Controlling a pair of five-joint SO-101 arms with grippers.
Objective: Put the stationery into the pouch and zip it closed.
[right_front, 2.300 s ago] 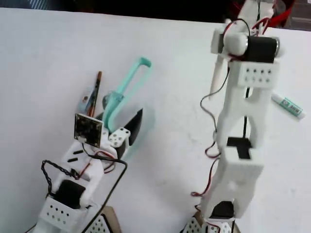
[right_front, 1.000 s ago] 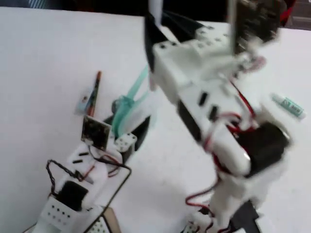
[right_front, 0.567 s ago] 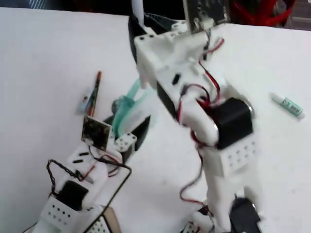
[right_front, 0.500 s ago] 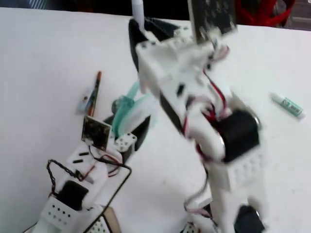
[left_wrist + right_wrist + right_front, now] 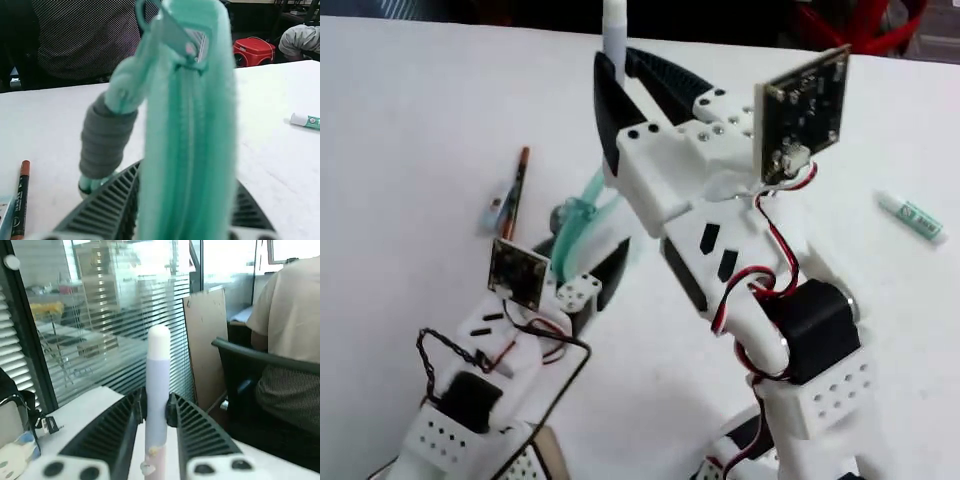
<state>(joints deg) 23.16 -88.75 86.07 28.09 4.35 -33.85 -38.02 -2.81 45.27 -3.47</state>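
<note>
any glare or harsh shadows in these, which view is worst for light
Right wrist view: worst, daylight through the window and blinds glares behind the pen in the right hand. High view: the white table is evenly lit, with only a faint shadow by the pouch. Left wrist view: bright table, dark room behind the pouch, no glare.

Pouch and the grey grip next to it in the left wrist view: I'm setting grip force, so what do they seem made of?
Pouch: soft mint fabric, matte and slightly fuzzy, with lengthwise stitched ribs; likely felt or a knit. Grey grip: probably rubber or foam, matte, ringed with ridges.
</note>
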